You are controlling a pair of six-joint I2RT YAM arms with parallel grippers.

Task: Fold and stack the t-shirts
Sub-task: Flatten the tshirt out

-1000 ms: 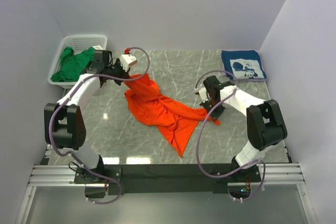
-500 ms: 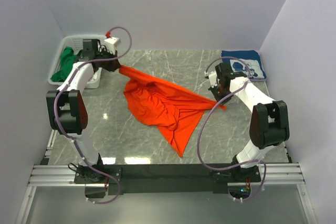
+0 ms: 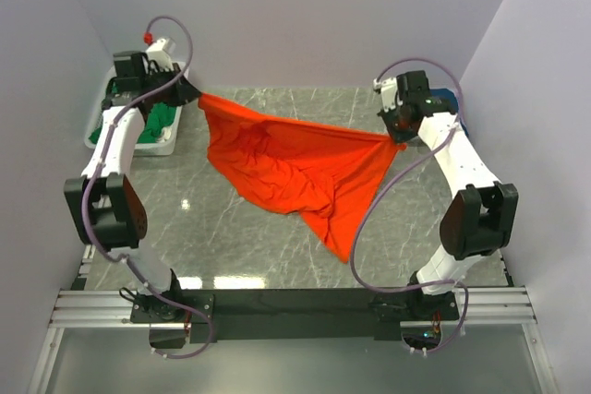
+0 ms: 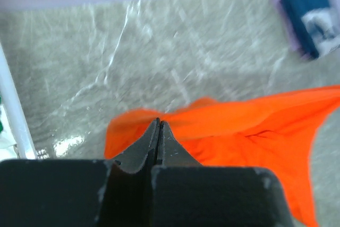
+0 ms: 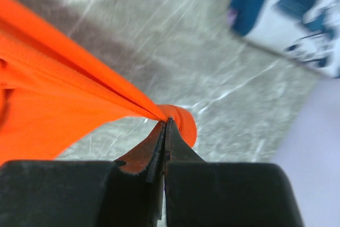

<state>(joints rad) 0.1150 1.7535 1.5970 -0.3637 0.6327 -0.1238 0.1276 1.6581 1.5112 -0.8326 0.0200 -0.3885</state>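
Observation:
The bright orange t-shirt [image 3: 295,163] hangs stretched in the air between both arms, its lower part drooping to the marble table. My left gripper [image 3: 196,96] is shut on its left corner, raised at the back left; the left wrist view shows the gripper [image 4: 158,123] pinching the orange cloth [image 4: 255,126]. My right gripper [image 3: 397,134] is shut on the right corner; the right wrist view shows the gripper [image 5: 168,122] pinching the cloth [image 5: 58,94]. The navy t-shirt with white print [image 5: 297,19] lies folded at the back right, mostly hidden behind my right arm in the top view. The green t-shirt [image 3: 162,117] lies in the basket.
A white lattice basket [image 3: 148,140] stands at the back left, under my left arm. The grey marble table [image 3: 231,246] is walled on the left, back and right. The navy shirt also shows in the left wrist view [image 4: 313,19].
Both grippers have risen and moved apart towards the back corners, lifting the orange t-shirt off the table and pulling it from a crumpled heap into a taut spread.

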